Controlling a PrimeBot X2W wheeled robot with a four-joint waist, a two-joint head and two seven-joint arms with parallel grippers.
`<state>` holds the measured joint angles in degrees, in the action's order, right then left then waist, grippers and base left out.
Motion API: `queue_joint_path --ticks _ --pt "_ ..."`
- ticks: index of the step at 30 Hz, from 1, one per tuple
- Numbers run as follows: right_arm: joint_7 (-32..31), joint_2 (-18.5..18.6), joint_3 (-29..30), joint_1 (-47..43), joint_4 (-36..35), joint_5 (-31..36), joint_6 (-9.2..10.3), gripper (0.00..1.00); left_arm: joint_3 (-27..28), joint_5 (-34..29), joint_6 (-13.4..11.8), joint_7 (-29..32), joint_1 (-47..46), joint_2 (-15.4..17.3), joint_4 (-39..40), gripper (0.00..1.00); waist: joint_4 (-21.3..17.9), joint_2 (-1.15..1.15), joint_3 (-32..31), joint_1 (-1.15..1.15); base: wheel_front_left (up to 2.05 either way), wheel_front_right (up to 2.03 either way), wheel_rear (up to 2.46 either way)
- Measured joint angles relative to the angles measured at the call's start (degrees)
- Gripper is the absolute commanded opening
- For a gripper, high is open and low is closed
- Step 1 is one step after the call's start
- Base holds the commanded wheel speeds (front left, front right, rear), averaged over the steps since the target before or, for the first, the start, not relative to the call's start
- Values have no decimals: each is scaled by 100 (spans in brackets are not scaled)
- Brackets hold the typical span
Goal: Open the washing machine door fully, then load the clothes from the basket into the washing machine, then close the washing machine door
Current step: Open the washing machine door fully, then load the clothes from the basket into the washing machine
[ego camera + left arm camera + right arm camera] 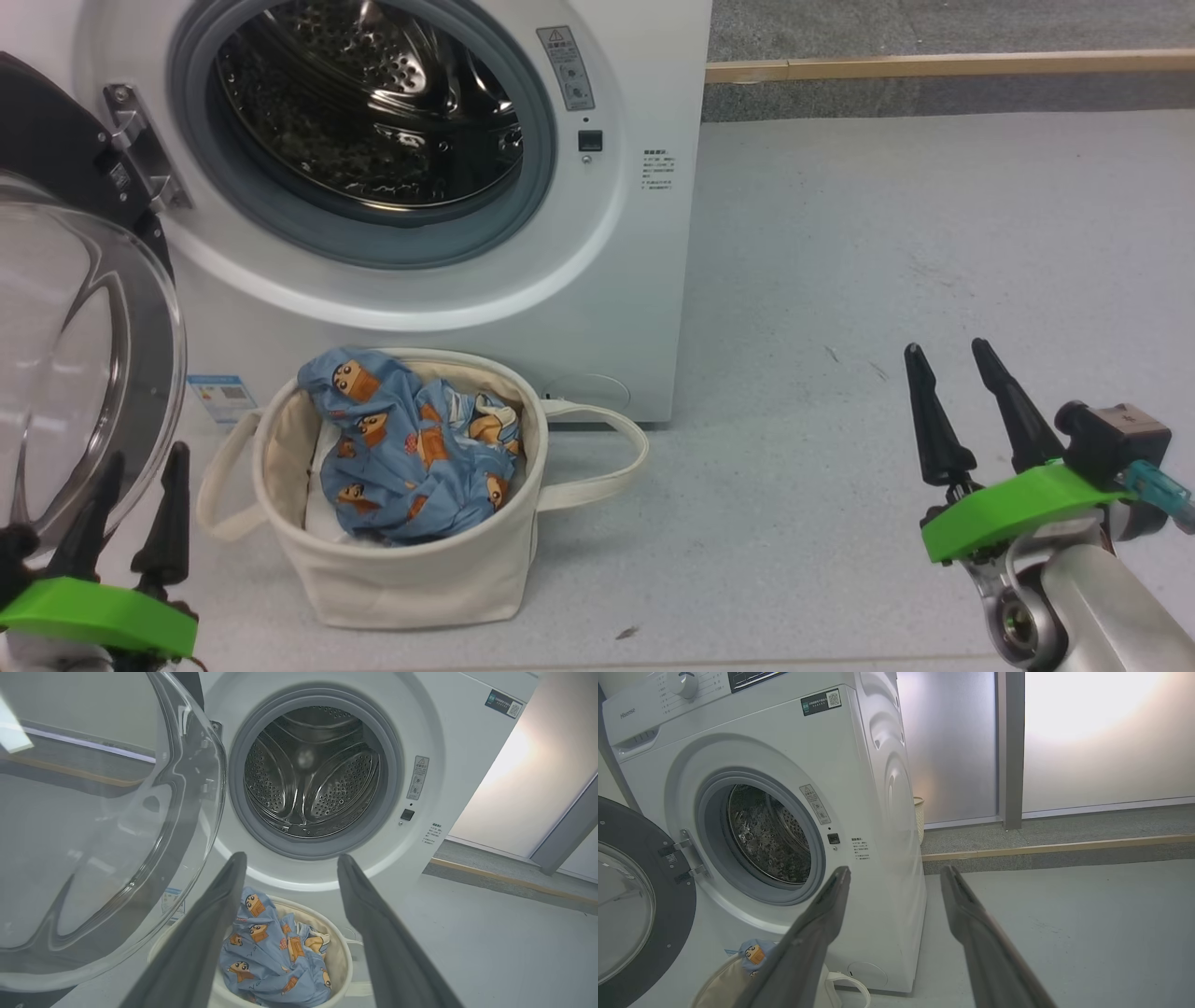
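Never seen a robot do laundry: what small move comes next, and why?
Probably lower the open left hand onto the blue cartoon-print clothes in the canvas basket: the washing machine door stands swung open and the steel drum looks empty.

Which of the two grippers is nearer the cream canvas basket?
The left gripper, just beside the round cream canvas basket; the right gripper hangs well off over the grey floor.
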<state>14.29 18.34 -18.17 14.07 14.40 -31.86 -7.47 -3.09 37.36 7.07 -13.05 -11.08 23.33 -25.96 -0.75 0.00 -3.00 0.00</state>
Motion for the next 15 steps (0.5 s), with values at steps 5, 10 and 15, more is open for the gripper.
queue_joint_path --ticks 5,10,15 --pt "0 22 18 -5 0 -1 -1 100 5 115 1 0 39 1 -3 100 51 0 -15 0 0 0 0" --pt "0 22 64 -34 0 -26 0 100 -27 176 1 1 39 22 1 100 128 1 -4 0 12 -6 -6" --pt "0 14 68 -33 1 -26 -1 100 -43 182 1 1 39 54 1 100 195 1 25 0 87 -48 -39"
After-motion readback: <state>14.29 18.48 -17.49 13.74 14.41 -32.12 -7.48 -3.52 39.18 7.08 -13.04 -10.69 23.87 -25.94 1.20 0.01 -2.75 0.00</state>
